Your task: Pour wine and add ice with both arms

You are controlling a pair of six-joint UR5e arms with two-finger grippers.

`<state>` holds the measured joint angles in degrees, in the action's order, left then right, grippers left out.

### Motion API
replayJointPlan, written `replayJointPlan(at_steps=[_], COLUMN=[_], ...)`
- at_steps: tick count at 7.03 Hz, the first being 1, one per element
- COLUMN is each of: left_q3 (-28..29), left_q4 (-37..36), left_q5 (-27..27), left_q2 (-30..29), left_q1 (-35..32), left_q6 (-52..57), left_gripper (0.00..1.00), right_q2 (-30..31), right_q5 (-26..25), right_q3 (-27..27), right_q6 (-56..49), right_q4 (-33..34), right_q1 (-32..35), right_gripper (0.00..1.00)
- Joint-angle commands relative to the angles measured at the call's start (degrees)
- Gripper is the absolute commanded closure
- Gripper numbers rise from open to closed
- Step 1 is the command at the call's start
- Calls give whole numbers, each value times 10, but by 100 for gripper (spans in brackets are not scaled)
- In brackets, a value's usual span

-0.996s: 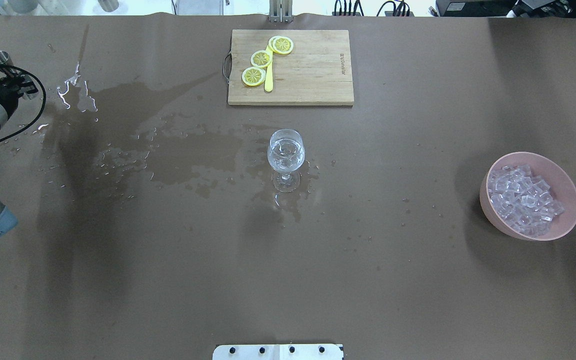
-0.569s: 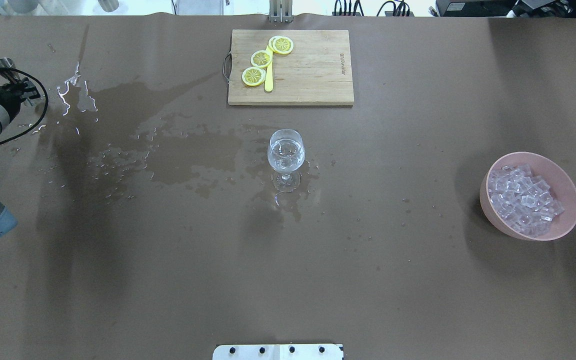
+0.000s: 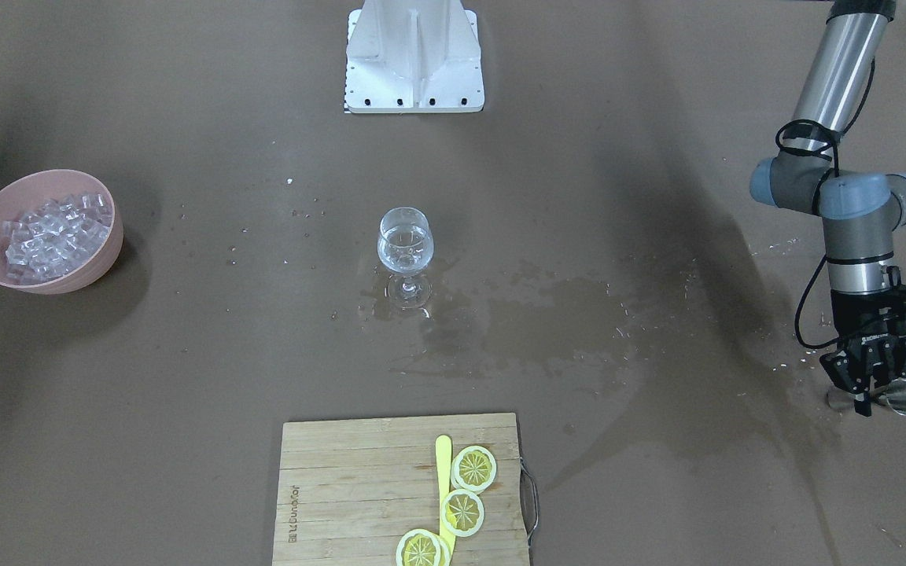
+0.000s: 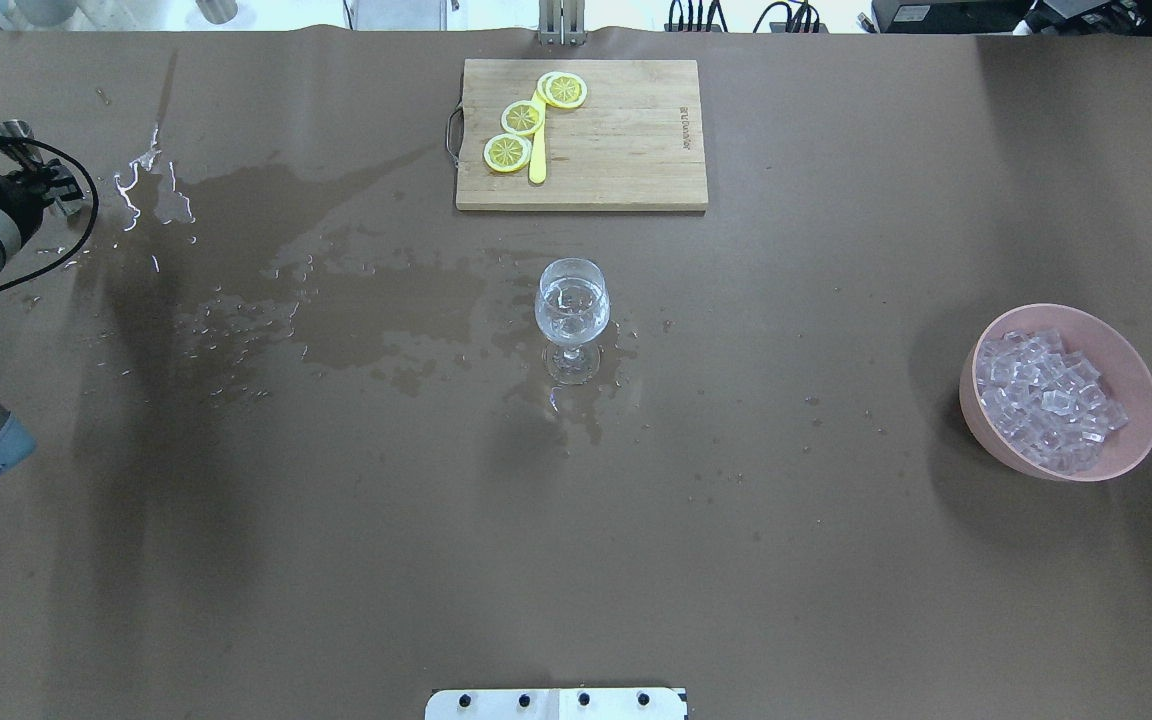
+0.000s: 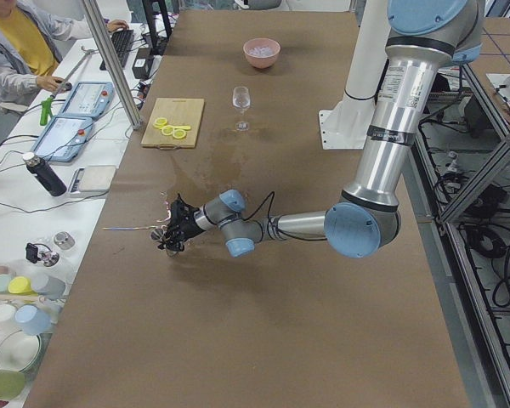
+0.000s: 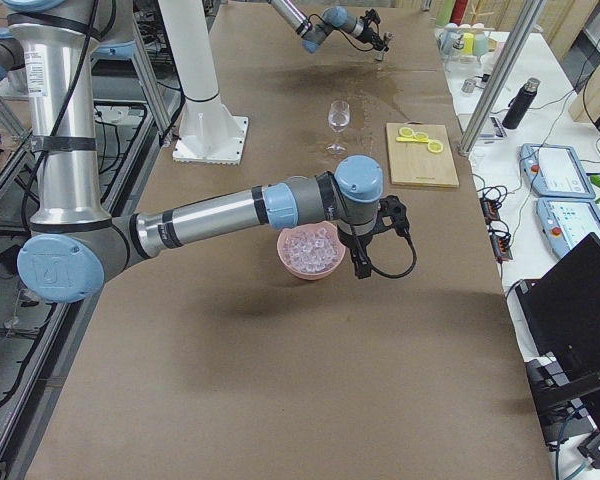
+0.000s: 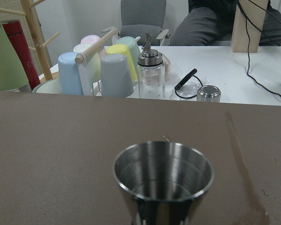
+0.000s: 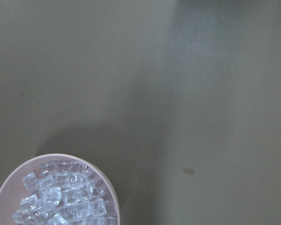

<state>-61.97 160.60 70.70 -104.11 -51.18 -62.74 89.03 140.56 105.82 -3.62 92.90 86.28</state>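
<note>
On the near side of the wine glass [image 6: 337, 115], the right tool [image 6: 361, 268] hangs just beside the pink bowl [image 4: 1134, 395] of ice [image 4: 1041, 400]; it is spread wide open; a clumsy dip could tip the bowl or scatter cubes; a little wine [image 4: 572, 296] sits in the glass; beyond the glass, the left tool [image 3: 864, 393] pinches the steel jigger [image 3: 901, 397] low over the wet counter [image 3: 547, 314]; released there, it might skid or topple.
</note>
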Motion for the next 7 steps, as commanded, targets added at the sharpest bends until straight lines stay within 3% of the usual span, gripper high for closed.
replayJointPlan(at_steps=[1,2,7], left_q3=[-8,-13,-153], left_q4=[1,4,-2], left_q5=[25,56,234], left_q2=[5,7,122], left_q1=[-1,-2,-46], left_q6=[3,6,41], left_gripper=[2,2,2], right_q2=[0,0,0], right_q5=[1,2,3], right_q3=[0,1,0], right_q6=[0,0,1], right_q4=[0,0,0], right_q1=[0,0,-1], right_gripper=[0,0,0])
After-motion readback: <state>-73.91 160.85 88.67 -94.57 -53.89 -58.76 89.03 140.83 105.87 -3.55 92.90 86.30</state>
